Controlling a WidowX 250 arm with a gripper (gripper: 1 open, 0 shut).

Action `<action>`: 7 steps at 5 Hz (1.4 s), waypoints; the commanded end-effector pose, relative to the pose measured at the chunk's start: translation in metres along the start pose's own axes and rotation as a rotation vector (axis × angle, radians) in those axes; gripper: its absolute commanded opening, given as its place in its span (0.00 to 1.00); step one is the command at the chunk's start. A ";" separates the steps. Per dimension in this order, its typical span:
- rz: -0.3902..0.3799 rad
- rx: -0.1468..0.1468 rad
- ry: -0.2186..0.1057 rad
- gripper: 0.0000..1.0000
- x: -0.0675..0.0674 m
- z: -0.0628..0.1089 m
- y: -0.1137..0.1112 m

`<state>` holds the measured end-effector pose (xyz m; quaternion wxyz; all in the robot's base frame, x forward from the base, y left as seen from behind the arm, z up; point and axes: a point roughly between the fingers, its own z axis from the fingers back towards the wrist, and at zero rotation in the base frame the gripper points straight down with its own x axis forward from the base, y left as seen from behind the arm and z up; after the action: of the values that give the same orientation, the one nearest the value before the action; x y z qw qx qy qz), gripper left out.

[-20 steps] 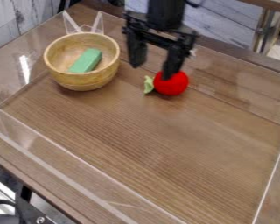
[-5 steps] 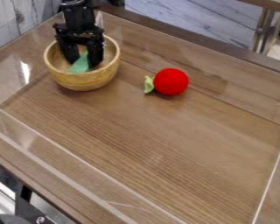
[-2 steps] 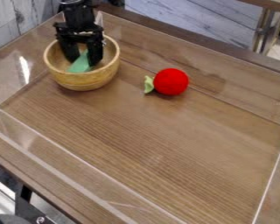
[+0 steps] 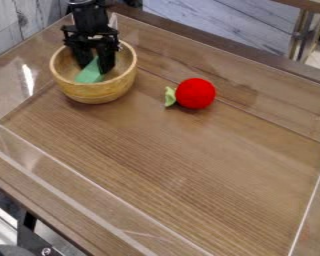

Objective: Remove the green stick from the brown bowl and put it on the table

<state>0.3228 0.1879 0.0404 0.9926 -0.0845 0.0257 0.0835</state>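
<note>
Gripper (image 4: 91,64) reaches straight down into the brown bowl (image 4: 72,91), fingers clamped on the green stick (image 4: 89,73), so I can lift it onto the table (image 4: 190,170).

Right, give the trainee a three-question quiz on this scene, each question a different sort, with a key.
1. True or false: the green stick lies on the table.
2. Where is the gripper? A) over the red ball B) down inside the brown bowl C) beyond the table's edge
3. Fill in: the small green leaf sits on the ball's ____ side in the picture.

Key: 1 false, it is in the bowl; 2 B; 3 left.
</note>
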 end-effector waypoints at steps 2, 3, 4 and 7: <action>0.002 0.018 -0.179 0.00 0.002 0.081 -0.009; -0.007 0.000 -0.219 0.00 0.002 0.103 -0.025; -0.046 -0.021 -0.229 0.00 0.001 0.112 -0.050; -0.195 -0.079 -0.207 0.00 -0.010 0.108 -0.142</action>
<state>0.3417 0.0681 0.1434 0.9908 -0.1263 -0.0492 -0.0018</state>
